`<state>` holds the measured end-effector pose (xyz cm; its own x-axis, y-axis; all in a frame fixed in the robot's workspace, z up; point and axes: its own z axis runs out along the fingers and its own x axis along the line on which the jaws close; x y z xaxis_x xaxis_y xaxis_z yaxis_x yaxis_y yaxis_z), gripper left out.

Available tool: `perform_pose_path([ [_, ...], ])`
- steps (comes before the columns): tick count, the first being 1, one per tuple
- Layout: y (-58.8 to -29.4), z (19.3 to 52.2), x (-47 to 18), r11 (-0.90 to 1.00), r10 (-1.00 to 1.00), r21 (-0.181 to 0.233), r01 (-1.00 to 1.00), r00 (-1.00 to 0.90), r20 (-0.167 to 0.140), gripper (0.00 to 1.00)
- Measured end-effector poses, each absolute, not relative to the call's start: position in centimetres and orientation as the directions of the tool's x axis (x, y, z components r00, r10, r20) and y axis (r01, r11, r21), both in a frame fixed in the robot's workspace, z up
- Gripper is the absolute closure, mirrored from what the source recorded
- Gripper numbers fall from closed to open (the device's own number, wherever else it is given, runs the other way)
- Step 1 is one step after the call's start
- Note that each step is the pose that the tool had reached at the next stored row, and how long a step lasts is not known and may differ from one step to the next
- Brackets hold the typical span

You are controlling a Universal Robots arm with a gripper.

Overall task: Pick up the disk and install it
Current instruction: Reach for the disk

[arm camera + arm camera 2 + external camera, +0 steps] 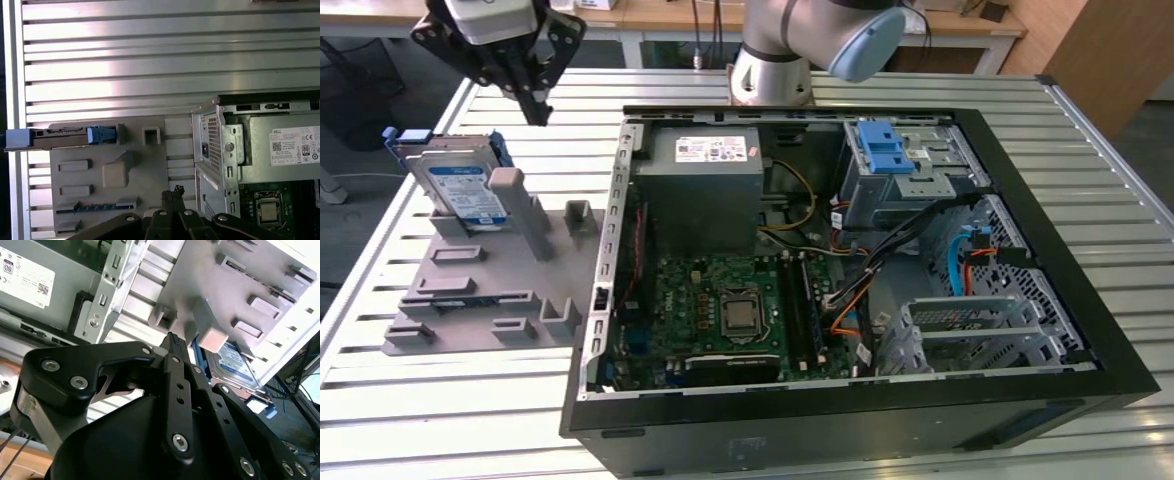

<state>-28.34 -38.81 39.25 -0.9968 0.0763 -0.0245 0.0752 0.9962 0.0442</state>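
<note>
Exterior view: the tool (pixel 534 118) hangs closed and empty over the slatted worktop (pixel 400 400), at 1 o'clock of the disk (pixel 464 190) and apart from it.

- The disk stands on edge at the far rim of a grey fixture plate (pixel 474 290), with its label face showing.
- A grey upright post (pixel 507 200) stands just beside the disk at 3 o'clock.
- The open computer case (pixel 1067 300) lies at 3 o'clock of the plate, its power supply (pixel 707 180) on the far side.
- Bare slats lie on the plate's other sides.

First wrist view: the disk shows edge-on, and its long axis probably runs along the plate's rim.
</note>
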Motion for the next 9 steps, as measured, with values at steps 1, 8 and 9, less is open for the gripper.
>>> perform_pose_path([
  [1,-38.6,39.2,-28.7,0.996,0.076,0.044,0.075,-0.997,-0.024,0.89],
  [8,-37.5,39.1,-30.9,0.996,0.076,0.044,0.075,-0.997,-0.024,0.89],
  [9,-37.4,39.1,-31.1,0.996,0.076,0.044,0.075,-0.997,-0.024,0.89],
])
